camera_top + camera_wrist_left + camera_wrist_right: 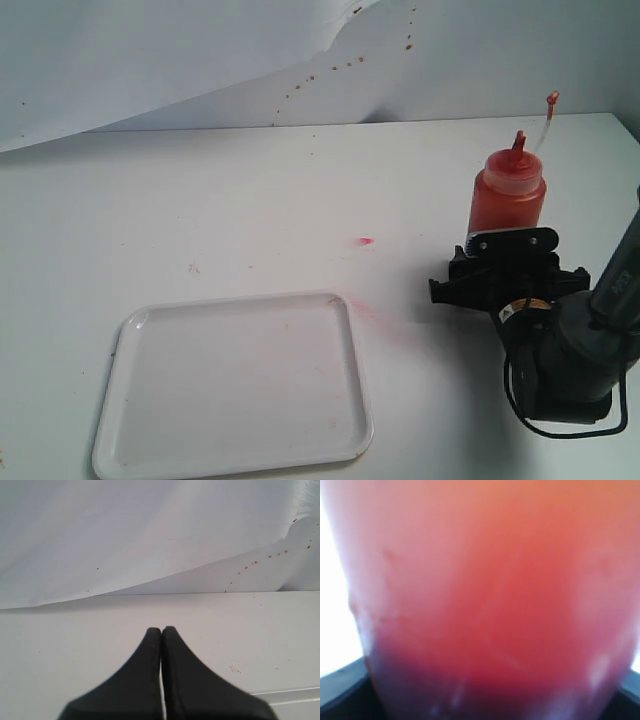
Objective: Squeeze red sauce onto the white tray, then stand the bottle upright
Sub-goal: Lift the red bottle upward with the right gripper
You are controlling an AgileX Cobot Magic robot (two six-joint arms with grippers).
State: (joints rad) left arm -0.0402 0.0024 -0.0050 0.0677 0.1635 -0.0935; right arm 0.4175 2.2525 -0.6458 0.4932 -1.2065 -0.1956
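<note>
Exterior view: the squeeze bottle (pixel 507 200) stands upright on the table (pixel 200 190), well apart from the white tray (pixel 235 301), which lies nearer the camera on the left. The nozzle (pixel 519 140) points up and the tethered tip cap (pixel 551 98) hangs clear of it, so the outlet appears open for squeezing. The right hand (pixel 508 262) brackets the bottle low on its body, one finger on each side. A low hold leaves the soft upper wall free and keeps the spout clear. Whether the fingers already press the wall or only flank it cannot be told.

Right wrist view: the bottle (pixel 485 600) fills the frame, blurred, which confirms that it sits deep between the fingers.

Left wrist view: the left hand (pixel 161 635) is clenched on nothing and is held above the table, away from the work.

No blob of red sauce lies on the tray. A small pinkish smear (pixel 365 241) marks the table beside it. Judged stage: pickup, before any tilting or squeezing.
</note>
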